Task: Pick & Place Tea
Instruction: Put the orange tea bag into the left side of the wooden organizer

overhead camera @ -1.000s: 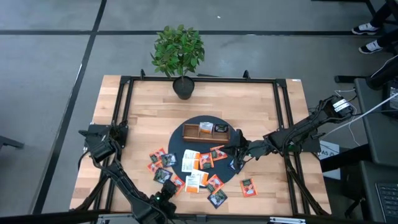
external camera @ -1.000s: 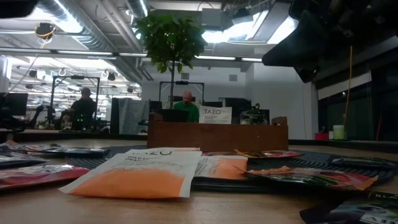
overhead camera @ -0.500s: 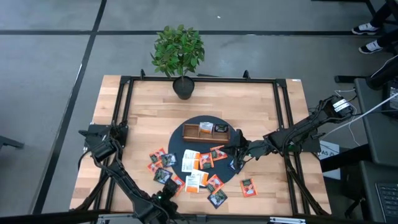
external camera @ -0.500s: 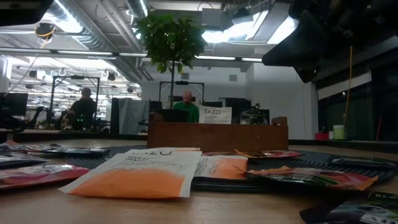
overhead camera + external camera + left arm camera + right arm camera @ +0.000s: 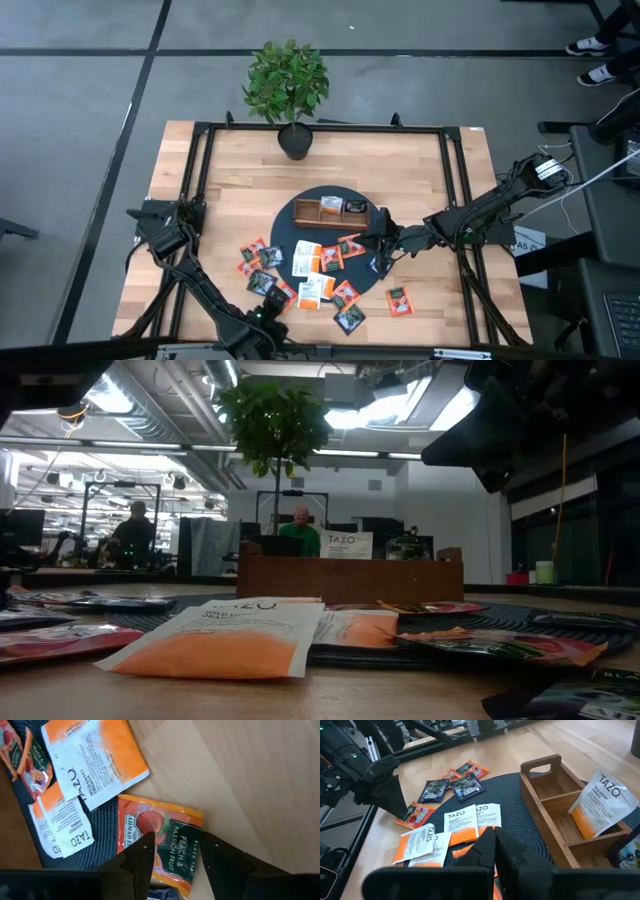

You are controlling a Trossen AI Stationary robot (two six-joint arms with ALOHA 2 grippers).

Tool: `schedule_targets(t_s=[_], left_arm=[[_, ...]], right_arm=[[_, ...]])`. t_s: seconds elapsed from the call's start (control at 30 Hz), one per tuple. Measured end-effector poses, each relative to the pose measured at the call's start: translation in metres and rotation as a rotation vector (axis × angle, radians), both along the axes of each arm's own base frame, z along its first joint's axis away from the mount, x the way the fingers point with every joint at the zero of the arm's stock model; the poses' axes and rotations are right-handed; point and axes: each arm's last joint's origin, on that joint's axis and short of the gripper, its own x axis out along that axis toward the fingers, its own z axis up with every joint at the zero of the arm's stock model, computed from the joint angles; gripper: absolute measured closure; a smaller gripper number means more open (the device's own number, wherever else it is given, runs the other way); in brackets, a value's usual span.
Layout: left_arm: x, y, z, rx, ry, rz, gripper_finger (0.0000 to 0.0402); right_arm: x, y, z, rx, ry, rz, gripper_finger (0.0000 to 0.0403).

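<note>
Flat, light, flimsy tea sachets (image 5: 312, 272) lie scattered at lower centre of the worktop (image 5: 240, 190); best pinched by an edge. Left gripper (image 5: 172, 851) hovers over one, jaws apart; right gripper (image 5: 492, 837) jaws together.

Tea sachets (image 5: 318, 270) are lying flat and scattered on the near half of the table, some overlapping: orange-and-white ones clustering mid-pile (image 5: 462, 820), dark ones (image 5: 434, 791) sitting at the left and near edges, one orange sachet (image 5: 398, 299) lying apart at near right. One orange-white sachet (image 5: 599, 802) is standing tilted in a tray compartment.
</note>
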Motion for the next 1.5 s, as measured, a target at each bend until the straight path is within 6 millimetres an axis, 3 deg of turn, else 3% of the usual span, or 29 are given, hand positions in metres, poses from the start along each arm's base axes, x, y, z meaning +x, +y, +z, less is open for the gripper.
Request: schedule_targets(t_s=[0.33,0.57,0.77,1.13,1.5], left_arm=[[0.001,0.004,-0.001,-0.006,0.016,0.04,0.0286],[0.004,0.007,-0.002,-0.023,0.039,0.05,0.0336],[0.004,0.007,-0.003,-0.017,0.043,0.05,0.0393],[-0.003,0.006,0.0,0.034,0.045,0.014,0.0399],[-0.004,-0.007,0.027,0.054,0.046,-0.049,0.0399]], right_arm=[[0.0,0.0,0.0,0.0,0.0,0.0,0.0387],[0.0,0.0,0.0,0.0,0.0,0.0,0.0396],[0.0,0.0,0.0,0.0,0.0,0.0,0.0382],[0.0,0.0,0.0,0.0,0.001,0.0,0.0395],[0.0,0.0,-0.001,0.018,0.005,-0.008,0.0381]])
